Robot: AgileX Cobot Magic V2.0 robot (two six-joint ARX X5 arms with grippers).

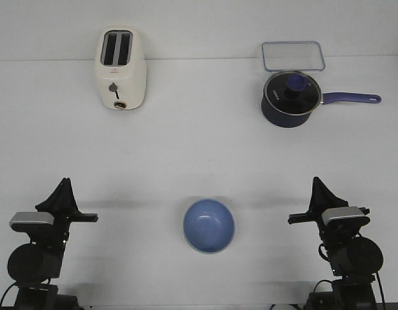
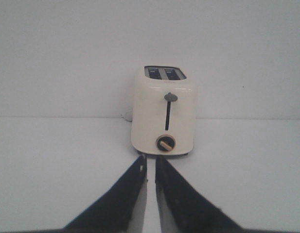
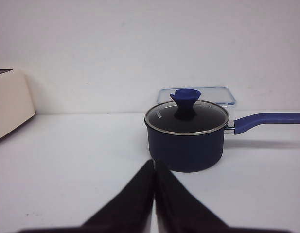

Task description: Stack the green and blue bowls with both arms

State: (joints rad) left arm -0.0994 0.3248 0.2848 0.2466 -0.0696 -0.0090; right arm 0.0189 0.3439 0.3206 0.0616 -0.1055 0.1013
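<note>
The periwinkle blue bowl (image 1: pixel 208 225) stands upright near the table's front edge, midway between the two arms. A thin pale edge shows along its near rim; I cannot tell if that is the green bowl under it. No separate mint green bowl is in view. My left gripper (image 1: pixel 64 185) is moving at the front left, empty, with only a narrow slit between its jaws (image 2: pixel 150 161). My right gripper (image 1: pixel 317 182) rests at the front right, shut and empty (image 3: pixel 154 163). Both are well apart from the bowl.
A cream toaster (image 1: pixel 122 69) stands at the back left, straight ahead of the left gripper (image 2: pixel 164 112). A dark navy saucepan with a glass lid (image 1: pixel 289 97) stands at the back right (image 3: pixel 185 135), with a clear lidded box (image 1: pixel 293 55) behind it.
</note>
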